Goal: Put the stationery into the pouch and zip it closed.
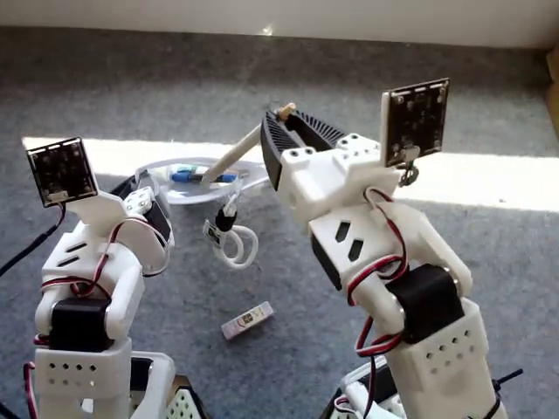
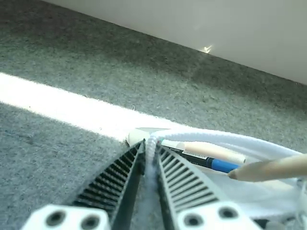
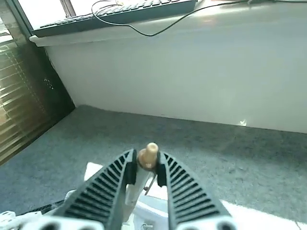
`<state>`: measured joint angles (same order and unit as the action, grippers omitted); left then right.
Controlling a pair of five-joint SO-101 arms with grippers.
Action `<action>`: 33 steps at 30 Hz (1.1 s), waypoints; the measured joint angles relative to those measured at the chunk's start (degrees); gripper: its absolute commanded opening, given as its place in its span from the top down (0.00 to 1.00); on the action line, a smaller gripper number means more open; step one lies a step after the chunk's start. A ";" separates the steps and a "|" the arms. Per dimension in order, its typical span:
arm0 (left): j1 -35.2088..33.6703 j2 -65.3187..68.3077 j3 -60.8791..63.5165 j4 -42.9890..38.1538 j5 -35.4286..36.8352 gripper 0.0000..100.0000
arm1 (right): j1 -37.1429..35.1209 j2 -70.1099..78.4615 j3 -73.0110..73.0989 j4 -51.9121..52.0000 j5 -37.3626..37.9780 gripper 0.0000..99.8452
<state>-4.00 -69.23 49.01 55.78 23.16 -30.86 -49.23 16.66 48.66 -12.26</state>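
1. Pouch point(image 1: 188, 195), clear with a white zipper rim, lies on the grey carpet point(image 1: 419, 96) in your high view, with blue pens point(image 1: 205, 176) inside. Your right gripper point(image 1: 279, 115) is raised above it, jaws narrowed onto the top end of a beige stick point(image 1: 240, 153) that slants down into the pouch mouth. A white cord loop point(image 1: 238, 246) lies just beside the pouch, and a small white block point(image 1: 247, 320) sits well apart from it, nearer the arm bases.
2. In your left wrist view, the left gripper point(image 2: 149, 151) has its jaws pinched tight on the pouch's white rim point(image 2: 225, 140). A blue marker point(image 2: 211, 163) and a cream pen point(image 2: 211, 150) lie inside, with the beige stick's tip near them.
3. In your right wrist view, the right gripper's jaws clamp the stick's rounded end, pale wall point(image 3: 192, 72) behind.
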 measured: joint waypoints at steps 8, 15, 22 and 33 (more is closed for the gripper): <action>0.00 0.00 0.00 0.00 0.00 0.99 | -3.25 0.00 7.91 -4.84 0.00 1.00; 0.00 0.00 0.00 0.00 0.00 0.99 | -7.74 0.00 12.40 -6.77 9.05 0.98; 0.00 0.00 0.00 0.00 0.00 0.99 | -9.85 0.00 12.84 -6.24 11.25 0.85; 0.00 0.00 0.00 0.00 0.00 0.99 | -9.85 0.00 12.84 -4.84 11.25 0.85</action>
<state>-4.00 -69.23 49.01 55.78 23.16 -40.70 -49.23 29.49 43.82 -1.01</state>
